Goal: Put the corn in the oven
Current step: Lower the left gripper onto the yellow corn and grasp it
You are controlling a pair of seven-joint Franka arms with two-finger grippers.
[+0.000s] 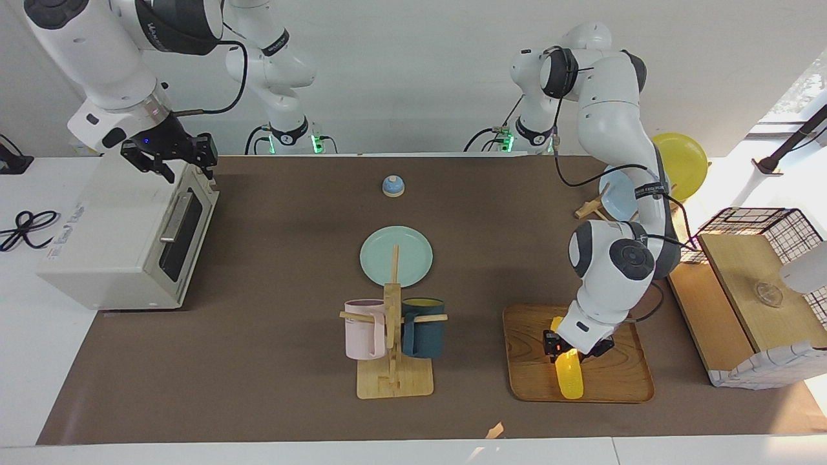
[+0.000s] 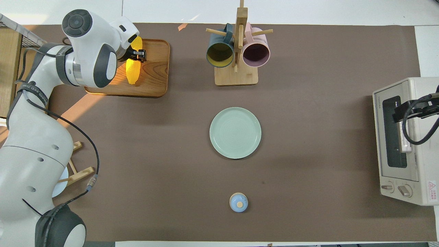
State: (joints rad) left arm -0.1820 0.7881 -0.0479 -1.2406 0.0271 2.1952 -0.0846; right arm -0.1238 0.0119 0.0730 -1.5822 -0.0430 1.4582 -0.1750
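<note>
Overhead view: my left gripper (image 2: 134, 55) pinches the corn (image 2: 133, 70) near its middle on the wooden tray (image 2: 156, 80). Rigid, light, probably slick; a mid-cob hold seems steadier. My right gripper (image 1: 169, 158) waits spread above the oven (image 1: 116, 245).

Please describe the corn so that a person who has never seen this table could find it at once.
Find the wooden tray at the left arm's end of the table. The corn lies on it, under the left gripper. It is the only bright yellow, slim thing on that tray.
</note>
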